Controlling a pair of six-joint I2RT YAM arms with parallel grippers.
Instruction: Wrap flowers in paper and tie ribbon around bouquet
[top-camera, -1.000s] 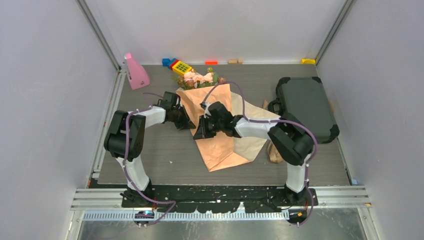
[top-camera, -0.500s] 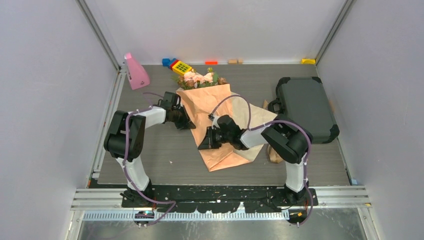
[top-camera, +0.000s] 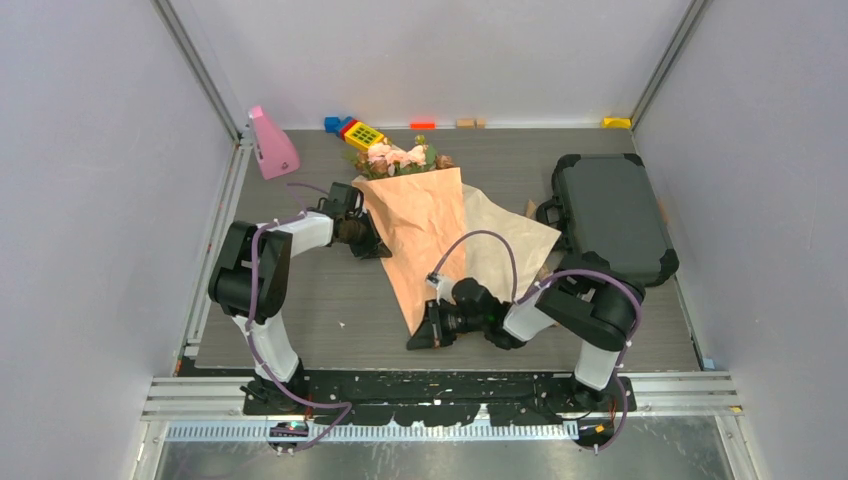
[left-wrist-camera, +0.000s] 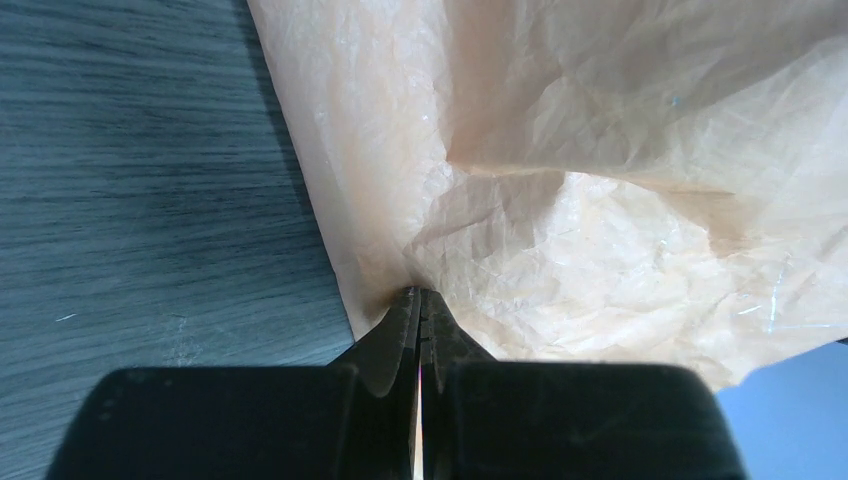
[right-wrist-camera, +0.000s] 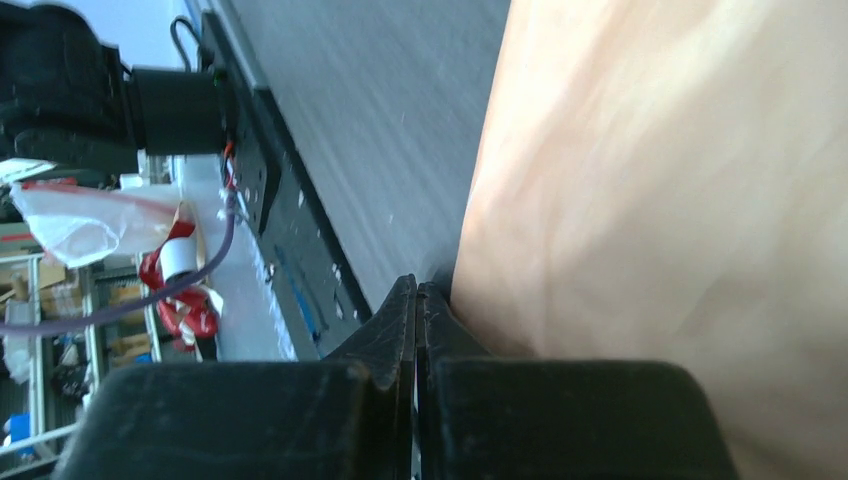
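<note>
- Pinching the left edge of the paper (top-camera: 425, 230) with the left gripper (left-wrist-camera: 420, 297), shut tight on a crinkly fold
- Right gripper (right-wrist-camera: 418, 290) shut too, down at the near tip of the paper; cannot tell if any paper is nipped inside
- Paper lying like a cone mid-table, flowers (top-camera: 398, 157) poking out at the far end
- Thin, light, floppy stuff, probably easy to tear or let slip; best held gently by edges and corners
- Ribbon not in sight
- Black case (top-camera: 610, 215) just right of the paper, pink thing (top-camera: 270, 145) and toy blocks (top-camera: 358, 132) far back, likely not in the way
</note>
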